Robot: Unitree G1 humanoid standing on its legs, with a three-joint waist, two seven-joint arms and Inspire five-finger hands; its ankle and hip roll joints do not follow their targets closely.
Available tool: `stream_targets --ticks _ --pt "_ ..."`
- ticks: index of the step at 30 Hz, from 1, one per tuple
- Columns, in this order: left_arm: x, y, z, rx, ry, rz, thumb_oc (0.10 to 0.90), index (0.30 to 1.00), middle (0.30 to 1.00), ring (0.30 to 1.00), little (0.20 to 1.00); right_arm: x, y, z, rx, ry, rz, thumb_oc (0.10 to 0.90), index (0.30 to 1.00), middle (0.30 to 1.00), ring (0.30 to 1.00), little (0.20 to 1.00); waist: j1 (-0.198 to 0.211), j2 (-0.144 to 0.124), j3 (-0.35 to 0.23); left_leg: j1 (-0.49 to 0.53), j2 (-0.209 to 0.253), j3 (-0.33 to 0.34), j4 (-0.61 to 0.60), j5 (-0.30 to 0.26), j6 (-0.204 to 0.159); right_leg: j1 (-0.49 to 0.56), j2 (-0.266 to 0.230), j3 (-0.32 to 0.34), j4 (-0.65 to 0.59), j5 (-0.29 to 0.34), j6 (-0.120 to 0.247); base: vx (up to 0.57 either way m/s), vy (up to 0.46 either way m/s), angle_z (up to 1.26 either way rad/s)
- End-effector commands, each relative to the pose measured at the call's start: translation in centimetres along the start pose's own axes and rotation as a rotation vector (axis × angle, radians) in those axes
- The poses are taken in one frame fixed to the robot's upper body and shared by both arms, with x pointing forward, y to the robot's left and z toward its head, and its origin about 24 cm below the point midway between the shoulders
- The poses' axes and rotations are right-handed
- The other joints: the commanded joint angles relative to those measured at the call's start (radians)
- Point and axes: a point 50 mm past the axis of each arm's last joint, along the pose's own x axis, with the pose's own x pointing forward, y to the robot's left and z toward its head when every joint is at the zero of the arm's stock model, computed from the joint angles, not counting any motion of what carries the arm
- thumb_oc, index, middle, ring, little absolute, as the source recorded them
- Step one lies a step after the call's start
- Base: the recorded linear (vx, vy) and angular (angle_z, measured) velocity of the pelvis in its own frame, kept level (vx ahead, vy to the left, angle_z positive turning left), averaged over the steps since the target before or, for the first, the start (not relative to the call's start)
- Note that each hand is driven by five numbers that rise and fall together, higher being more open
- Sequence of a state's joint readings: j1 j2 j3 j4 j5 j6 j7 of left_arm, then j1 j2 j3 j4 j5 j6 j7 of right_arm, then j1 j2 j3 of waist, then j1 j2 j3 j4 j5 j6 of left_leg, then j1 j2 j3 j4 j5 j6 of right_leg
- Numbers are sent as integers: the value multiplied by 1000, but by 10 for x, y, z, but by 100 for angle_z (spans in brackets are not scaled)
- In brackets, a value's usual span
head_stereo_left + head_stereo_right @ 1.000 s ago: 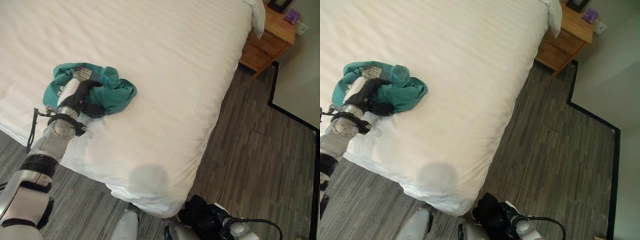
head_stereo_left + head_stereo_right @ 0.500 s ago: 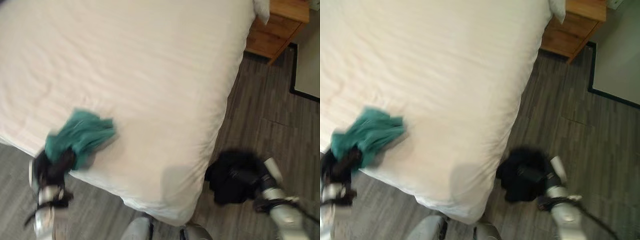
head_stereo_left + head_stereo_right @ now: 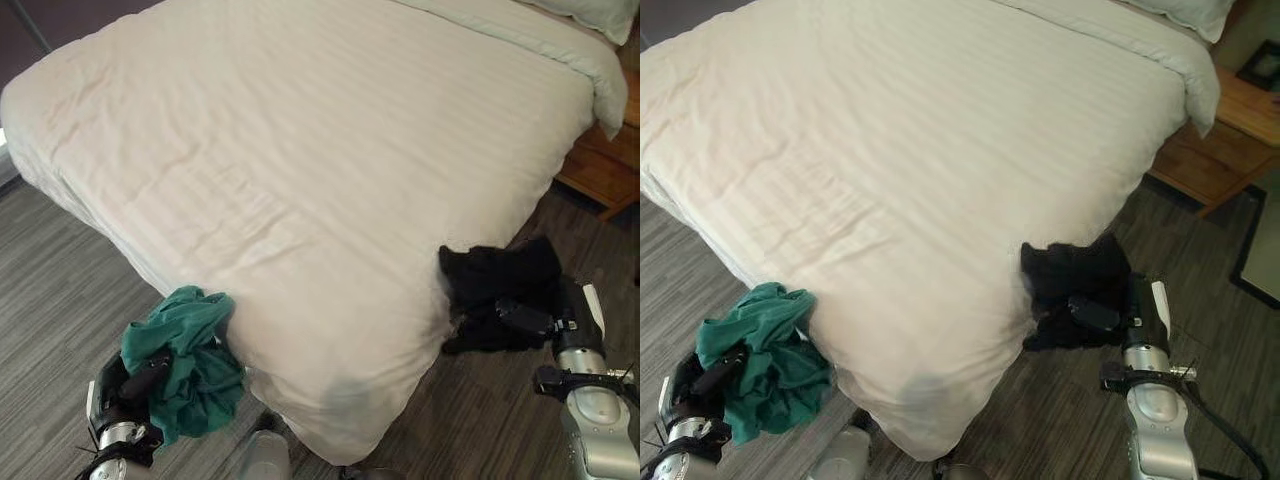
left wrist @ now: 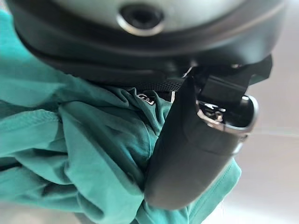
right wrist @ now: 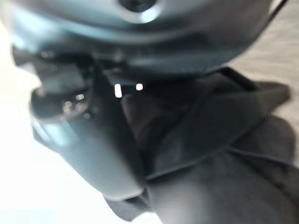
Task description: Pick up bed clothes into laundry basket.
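Note:
A bunched teal garment (image 3: 185,350) hangs off the bed's near left edge, and my left hand (image 3: 140,378) is shut on it, low at the left. In the left wrist view the thumb (image 4: 196,154) presses into the teal cloth (image 4: 79,154). A black garment (image 3: 500,290) is bundled beside the bed's right edge above the floor, and my right hand (image 3: 525,320) is shut on it. The right wrist view has the thumb (image 5: 93,149) lying against the dark cloth (image 5: 210,154).
The white bed (image 3: 320,130) spreads across the upper middle, with a pillow (image 3: 590,12) at its far right corner. A wooden nightstand (image 3: 605,165) stands beside the bed at the right. Grey wood-look floor (image 3: 60,280) runs along the left and front.
The camera has swung, so the whole scene shifted. My left hand has pulled the teal garment off the bed's edge. My right hand has lifted the black garment up beside the bed.

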State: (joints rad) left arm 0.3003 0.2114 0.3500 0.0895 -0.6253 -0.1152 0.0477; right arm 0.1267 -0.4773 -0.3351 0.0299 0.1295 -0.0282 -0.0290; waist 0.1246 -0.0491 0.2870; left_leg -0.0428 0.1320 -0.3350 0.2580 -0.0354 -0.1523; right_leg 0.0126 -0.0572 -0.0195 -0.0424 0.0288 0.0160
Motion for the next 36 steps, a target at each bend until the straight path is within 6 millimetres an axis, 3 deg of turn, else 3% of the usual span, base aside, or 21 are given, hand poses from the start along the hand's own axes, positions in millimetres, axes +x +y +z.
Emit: stream_targets --ticks 1,4,6,9,10,11,14,16,18,21,22,24,25,27,29,30,31,32,34,35,36 --pt "10 -37 103 36 -489 -196 400 300 300 300 300 9 -22 49 -83 -237 -63 400 300 300 300 300 -69 22 -171 28 42 -102 -36 99 18 -116 -93 104 98 -40 112 -98 317 -44" --pt "12 -50 117 43 -564 -239 400 300 300 300 300 9 -15 47 -62 -233 -50 400 300 300 300 300 -97 34 -179 92 15 -110 -126 -73 37 -172 -106 172 115 7 148 -185 309 -51" --pt "19 -75 127 14 -625 -298 400 300 300 300 300 3 7 33 -19 -184 -6 400 300 300 300 300 -129 8 -167 120 -41 -33 -163 -169 80 -231 -146 200 -3 156 210 -425 433 -53" --pt "23 -82 129 38 -637 -301 400 300 300 300 300 4 29 38 13 -212 47 400 300 300 300 300 -128 -3 -121 91 -101 25 -148 -185 124 -324 -123 200 -45 197 243 -498 369 -79" --pt "24 -83 129 77 -638 -298 400 300 300 300 300 4 36 36 22 -208 66 400 300 300 300 300 -139 -2 -95 68 -118 61 -130 -176 130 -344 -115 202 -45 199 246 -896 465 -152" --pt "23 -82 135 86 -659 -307 400 300 300 300 300 -3 46 34 3 -200 127 400 300 300 300 300 -144 2 -69 24 -154 123 -122 -131 148 -321 -121 140 30 155 203 -827 432 -154" --pt "22 -82 125 58 -605 -318 400 300 300 300 300 -7 43 27 -8 -169 126 400 300 300 300 300 -106 38 -84 -33 -136 233 -163 -56 177 -225 -160 -2 312 17 147 -724 312 -168" --pt "18 -82 120 28 -583 -328 400 300 300 300 300 -7 41 25 -22 -160 98 400 300 300 300 300 -98 49 -112 -64 -128 314 -181 -25 191 -142 -209 -48 424 -32 124 -576 230 -199" --pt "13 -83 118 23 -577 -340 400 300 300 300 300 -5 42 23 -25 -154 88 400 300 300 300 300 -84 48 -130 -75 -123 367 -186 -14 197 -90 -251 -74 457 -27 118 -390 78 -152" --pt "8 -71 110 67 -542 -289 400 300 300 300 300 7 60 41 32 -225 121 400 300 300 300 300 -43 16 -183 -136 -84 579 -177 19 179 78 -380 -202 408 48 146 -485 -89 -214" --pt "9 -68 106 66 -523 -268 400 300 300 300 300 11 70 53 77 -270 145 400 300 300 300 300 -30 -2 -204 -157 -55 658 -175 25 164 115 -421 -272 410 72 178 -532 -279 -268" --pt "8 -66 104 30 -521 -250 400 300 300 300 300 13 80 70 132 -338 167 400 300 300 300 300 -31 -25 -221 -191 -1 732 -210 91 140 112 -408 -270 354 84 210 -530 -352 -233" --pt "8 -65 105 25 -530 -236 400 300 300 300 300 14 82 81 149 -385 170 400 300 300 300 300 -21 -31 -217 -197 36 781 -231 116 125 92 -399 -305 304 48 216 -504 -418 -203" --pt "10 -66 105 41 -533 -229 400 300 300 300 300 12 85 85 204 -404 169 400 300 300 300 300 -35 -33 -211 -202 96 816 -296 202 67 91 -296 -293 177 -118 211 -356 -439 -157" --pt "11 -66 106 42 -535 -229 400 300 300 300 300 12 86 85 207 -405 170 400 300 300 300 300 -29 -28 -209 -194 108 819 -308 216 57 93 -282 -288 170 -120 201 -187 -292 -139" --pt "13 -73 102 -11 -527 -246 400 300 300 300 300 10 80 84 253 -410 162 400 300 300 300 300 -32 -23 -172 -208 133 707 -314 243 49 62 -197 -220 103 -157 154 -356 -505 -132" --pt "16 -79 101 -49 -527 -259 400 300 300 300 300 15 82 89 325 -425 172 400 300 300 300 300 -11 -27 -144 -196 98 534 -285 204 34 40 -162 -163 77 -143 135 -504 -841 -116" --pt "15 -81 98 -57 -521 -255 400 300 300 300 300 22 84 91 423 -420 173 400 300 300 300 300 1 -50 -114 -145 20 251 -211 110 33 1 -102 -55 51 -107 110 -336 -672 -195" --pt "11 -78 97 -27 -527 -262 400 300 300 300 300 21 80 80 456 -382 185 400 300 300 300 300 -10 -82 -110 -96 -57 116 -96 -6 48 -26 -42 76 21 -63 93 -158 -418 -318" --pt "11 -78 97 -28 -527 -263 400 300 300 300 300 21 79 80 456 -383 185 400 300 300 300 300 -8 -82 -111 -100 -58 117 -94 -3 48 -29 -43 78 20 -59 93 18 -275 -282" --pt "10 -79 93 -35 -514 -276 400 300 300 300 300 17 72 70 453 -353 168 400 300 300 300 300 -28 -96 -125 -78 -119 37 -48 -53 76 -37 3 181 5 -39 82 22 -174 -212"
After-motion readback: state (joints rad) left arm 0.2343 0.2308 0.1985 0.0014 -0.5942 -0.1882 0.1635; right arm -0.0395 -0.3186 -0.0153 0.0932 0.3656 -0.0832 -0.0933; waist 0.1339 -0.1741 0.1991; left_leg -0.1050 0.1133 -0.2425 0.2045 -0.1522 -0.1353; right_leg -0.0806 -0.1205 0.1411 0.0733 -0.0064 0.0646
